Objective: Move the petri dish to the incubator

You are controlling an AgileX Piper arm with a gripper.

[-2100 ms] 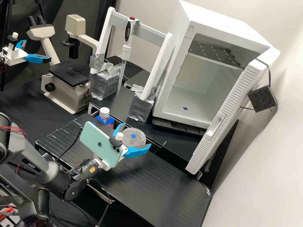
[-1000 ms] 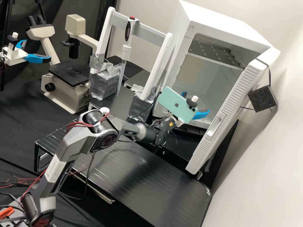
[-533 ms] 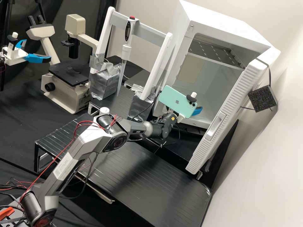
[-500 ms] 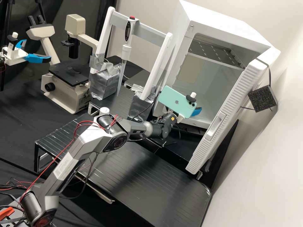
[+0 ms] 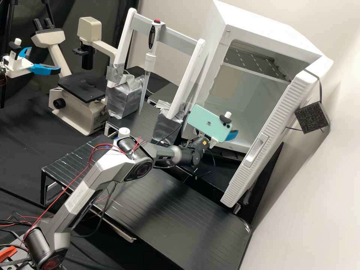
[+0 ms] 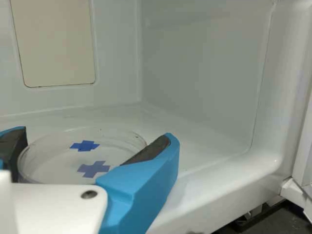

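the claw [image 5: 232, 135] is inside the open incubator [image 5: 258, 24], low down, its two blue fingers closed around the dish [image 6: 56, 158], gripping it at either side; the dish sits level just over the white floor or on it, i can't tell which

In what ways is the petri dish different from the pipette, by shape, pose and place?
Shape: the petri dish is round and shallow, while the pipette is long and slender.
Pose: the dish is nearly level; the pipette hangs upright, tip down.
Place: the dish is inside the open incubator, low by its floor, whereas the pipette is on the white rack.
Both are see-through at least in part.
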